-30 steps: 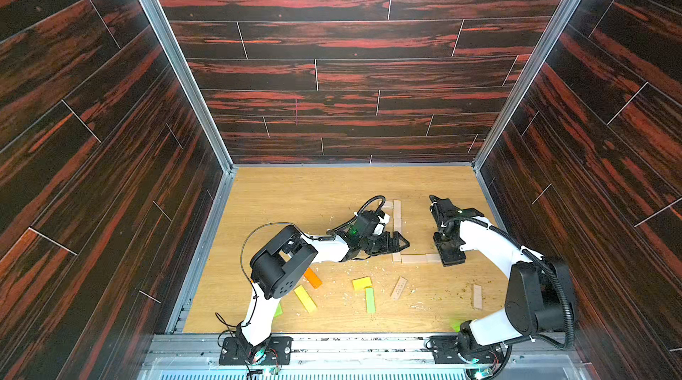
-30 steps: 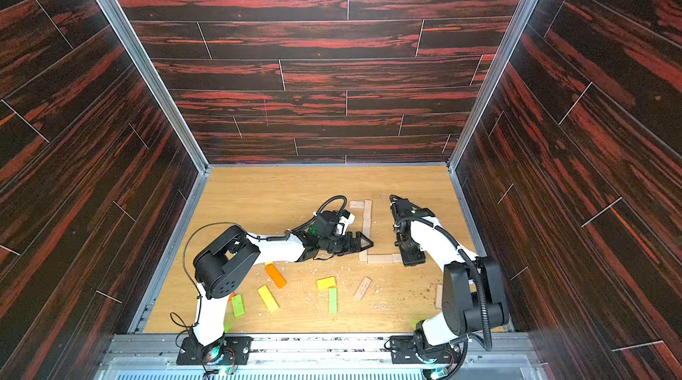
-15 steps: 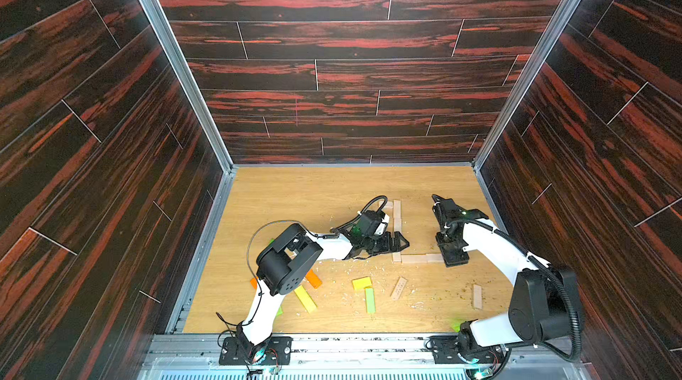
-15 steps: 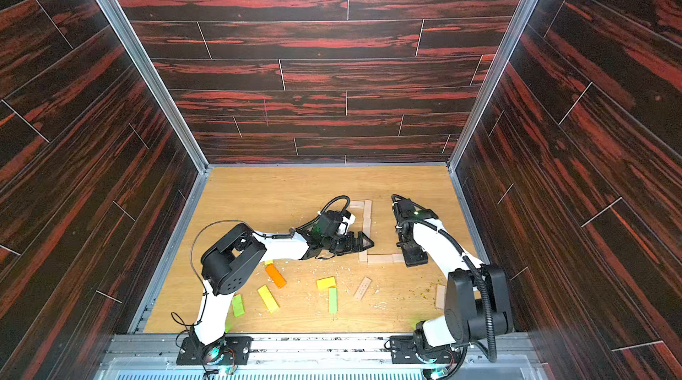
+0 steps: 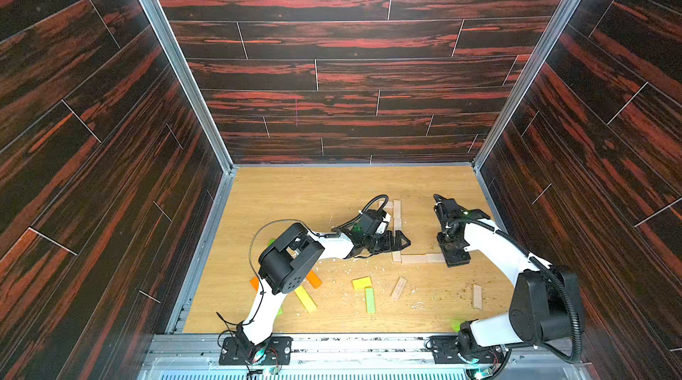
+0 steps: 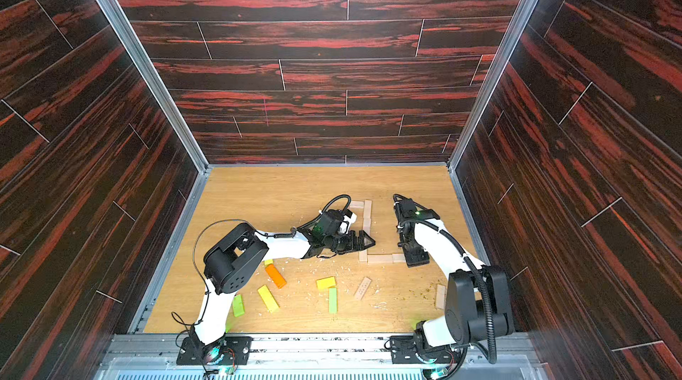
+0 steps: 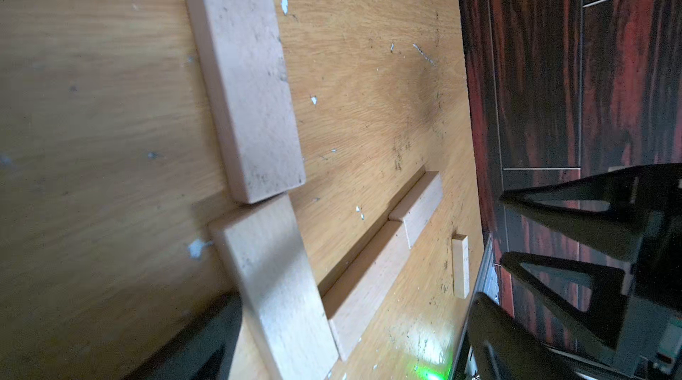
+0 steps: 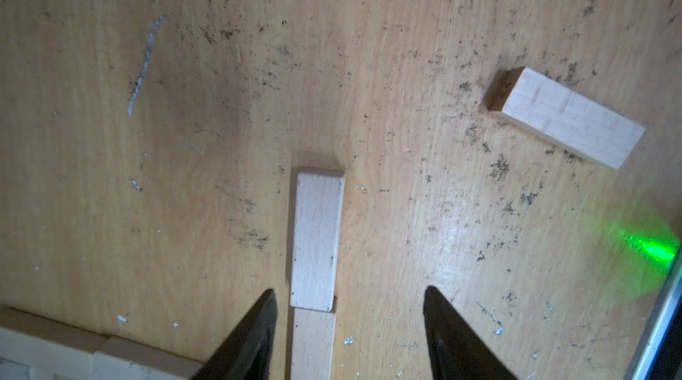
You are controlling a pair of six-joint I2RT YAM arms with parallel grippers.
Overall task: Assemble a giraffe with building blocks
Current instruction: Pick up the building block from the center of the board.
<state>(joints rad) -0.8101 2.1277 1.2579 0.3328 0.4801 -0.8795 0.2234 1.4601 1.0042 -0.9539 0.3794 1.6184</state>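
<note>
Since a second ago: left arm (image 5: 332,245) elbow has drifted slightly right and its jaws have eased a shade wider. Right arm (image 5: 491,245) has also drifted slightly right; all blocks are unchanged.

Left gripper (image 5: 401,241): jaws wide apart, empty, low over the near part of the neck column (image 5: 397,212).

Right gripper (image 5: 456,258): jaws part-way apart, straddling the right end of the body row (image 5: 417,258), not clamping it.

Progress, judged: neck, head stub (image 6: 356,204) and body lie flat as an L, centre-right on the table (image 5: 295,204). Legs not yet laid.

Loose building blocks along the near side: orange block (image 6: 275,275), yellow block (image 6: 326,283), green block (image 6: 333,300), pale block (image 6: 362,287), plus others.
</note>
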